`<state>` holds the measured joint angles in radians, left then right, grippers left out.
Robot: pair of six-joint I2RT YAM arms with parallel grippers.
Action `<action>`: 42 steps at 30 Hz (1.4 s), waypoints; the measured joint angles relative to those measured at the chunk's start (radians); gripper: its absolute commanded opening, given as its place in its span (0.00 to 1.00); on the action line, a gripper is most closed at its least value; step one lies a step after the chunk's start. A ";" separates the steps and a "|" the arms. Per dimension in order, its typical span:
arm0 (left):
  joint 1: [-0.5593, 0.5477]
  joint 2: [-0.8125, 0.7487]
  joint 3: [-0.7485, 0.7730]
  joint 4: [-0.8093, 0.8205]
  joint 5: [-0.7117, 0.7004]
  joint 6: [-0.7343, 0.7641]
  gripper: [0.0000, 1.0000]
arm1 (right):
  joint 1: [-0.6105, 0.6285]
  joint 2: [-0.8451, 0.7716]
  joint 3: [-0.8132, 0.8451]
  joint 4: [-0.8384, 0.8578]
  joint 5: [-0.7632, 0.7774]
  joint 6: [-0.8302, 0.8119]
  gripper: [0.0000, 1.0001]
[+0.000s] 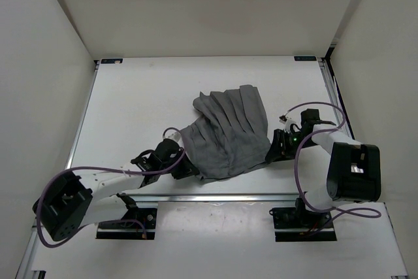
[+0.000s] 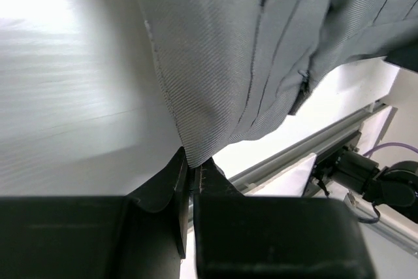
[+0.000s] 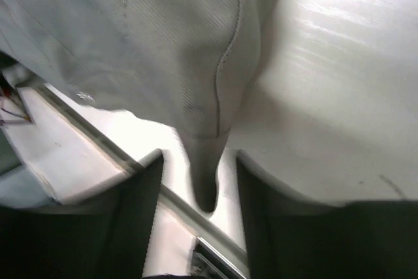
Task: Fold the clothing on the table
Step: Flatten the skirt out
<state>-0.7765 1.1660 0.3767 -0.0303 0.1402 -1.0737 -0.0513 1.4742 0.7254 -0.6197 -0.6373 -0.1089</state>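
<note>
The grey pleated clothing (image 1: 228,132) lies rumpled on the white table (image 1: 144,96), its near part spread between my two arms. My left gripper (image 1: 189,169) is at the garment's near-left corner. In the left wrist view that gripper (image 2: 194,168) is shut on the clothing (image 2: 248,44), pinching the corner's edge. My right gripper (image 1: 271,151) is at the near-right corner. In the right wrist view its jaws (image 3: 199,161) stand apart on either side of a hanging point of the clothing (image 3: 163,44), with a gap showing on both sides.
The table's near metal rail (image 1: 222,196) runs just below both grippers and also shows in the left wrist view (image 2: 307,148). White walls enclose the table on three sides. The right arm's base sits on the near side of the rail.
</note>
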 measured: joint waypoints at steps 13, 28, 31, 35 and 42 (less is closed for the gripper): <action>0.035 -0.139 -0.107 -0.030 0.000 -0.020 0.00 | -0.001 0.001 -0.018 0.023 0.007 0.005 0.70; 0.045 -0.174 -0.129 -0.036 0.005 -0.036 0.00 | 0.070 0.073 0.022 0.064 0.035 0.045 0.00; 0.103 -0.167 -0.103 -0.063 0.044 -0.011 0.00 | 0.063 0.073 0.088 0.027 0.007 0.049 0.00; 0.310 0.026 0.157 -0.154 0.164 0.077 0.00 | 0.064 0.089 0.249 -0.015 -0.040 0.074 0.00; 0.521 0.714 1.178 -0.344 0.299 0.247 0.00 | 0.100 0.301 0.789 0.139 -0.057 0.206 0.01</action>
<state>-0.2554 1.8797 1.5551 -0.3748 0.4393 -0.8265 0.0486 1.7756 1.5146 -0.4808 -0.6941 0.0975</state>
